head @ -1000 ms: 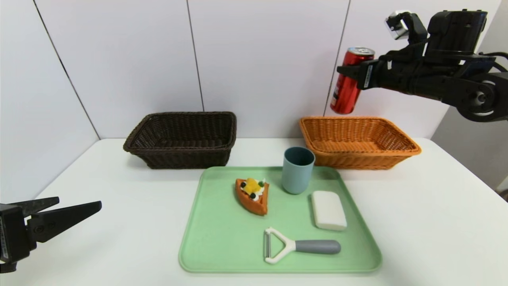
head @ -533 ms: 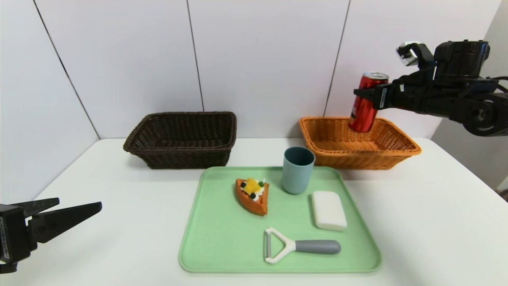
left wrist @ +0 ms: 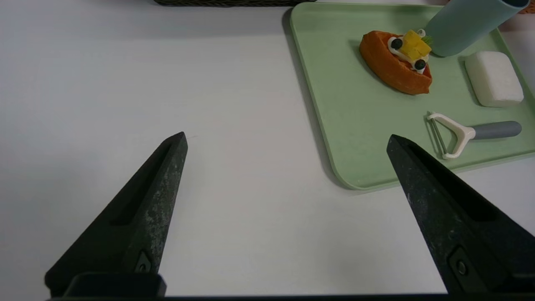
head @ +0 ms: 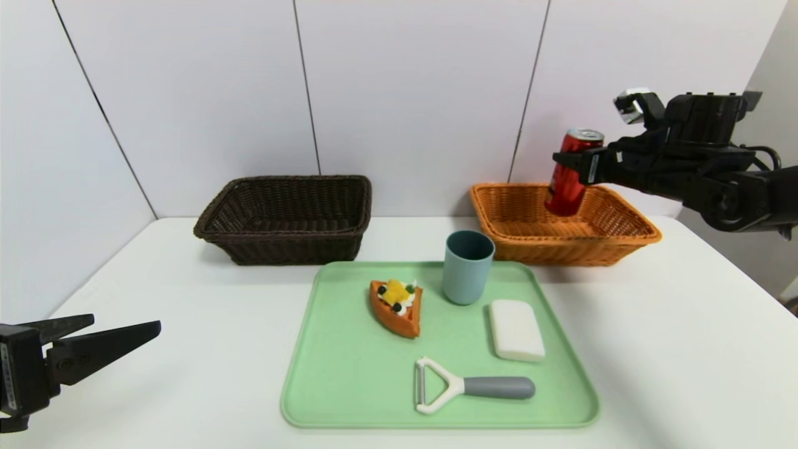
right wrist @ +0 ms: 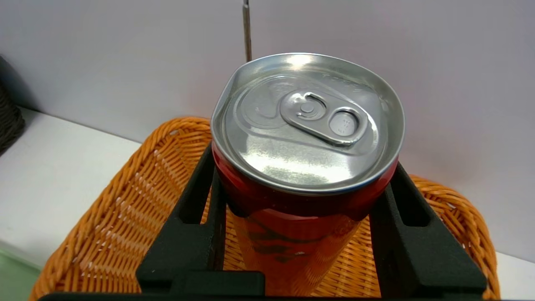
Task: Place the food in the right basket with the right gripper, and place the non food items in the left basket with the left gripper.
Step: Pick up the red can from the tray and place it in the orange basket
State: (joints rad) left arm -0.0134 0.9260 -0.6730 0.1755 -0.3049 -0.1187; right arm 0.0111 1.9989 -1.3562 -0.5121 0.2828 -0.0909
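Now right claw [head: 559, 159] holds can [head: 568, 181] above basket rim [head: 623, 240].

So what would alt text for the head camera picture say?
The right gripper holds a red soda can over the orange-tan wicker basket. A green tray holds a cake wedge, cup, white bar and peeler.

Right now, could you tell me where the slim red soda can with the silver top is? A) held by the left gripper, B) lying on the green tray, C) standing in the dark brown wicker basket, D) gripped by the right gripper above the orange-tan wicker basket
D: the right gripper is shut on the slim red soda can, holding it over the orange-tan wicker basket.
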